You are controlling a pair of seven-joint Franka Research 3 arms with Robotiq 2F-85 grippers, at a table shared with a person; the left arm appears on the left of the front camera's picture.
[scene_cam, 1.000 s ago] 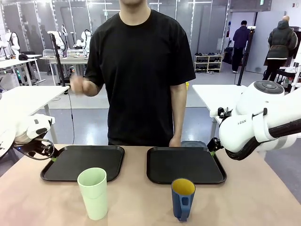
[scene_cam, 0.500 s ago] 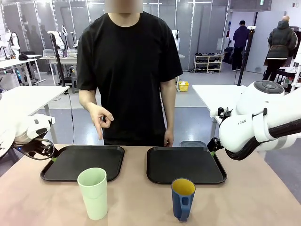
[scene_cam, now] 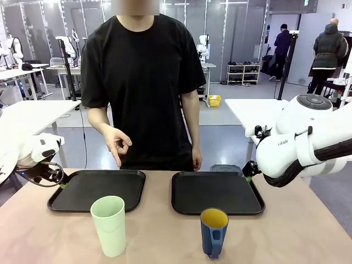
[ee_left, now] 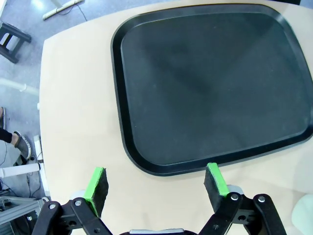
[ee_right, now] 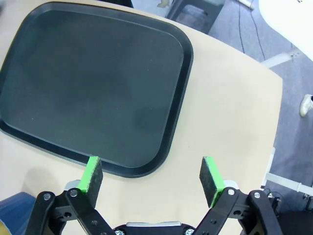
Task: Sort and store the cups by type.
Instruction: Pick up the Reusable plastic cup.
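Observation:
A tall pale green tumbler (scene_cam: 108, 225) stands upright near the table's front edge, in front of the left black tray (scene_cam: 98, 190). A dark blue mug (scene_cam: 214, 232) with a yellow inside stands in front of the right black tray (scene_cam: 217, 192), its handle toward the camera. My left gripper (scene_cam: 55, 177) hovers at the left tray's outer end. In its wrist view the left gripper (ee_left: 156, 181) is open over the tray's (ee_left: 210, 83) near rim, holding nothing. My right gripper (ee_right: 150, 174) is open beside its tray's (ee_right: 93, 83) edge, with a bit of the mug (ee_right: 12, 210) at the lower left.
A person in a black shirt stands at the far side, one hand (scene_cam: 117, 142) held loosely above the left tray's far edge. A small grey object (scene_cam: 225, 168) lies behind the right tray. Bare tabletop (scene_cam: 165, 236) lies between the two cups.
The person has shifted to the left and brought the raised hand down in front of the waist. Both arms and both cups have stayed where they were.

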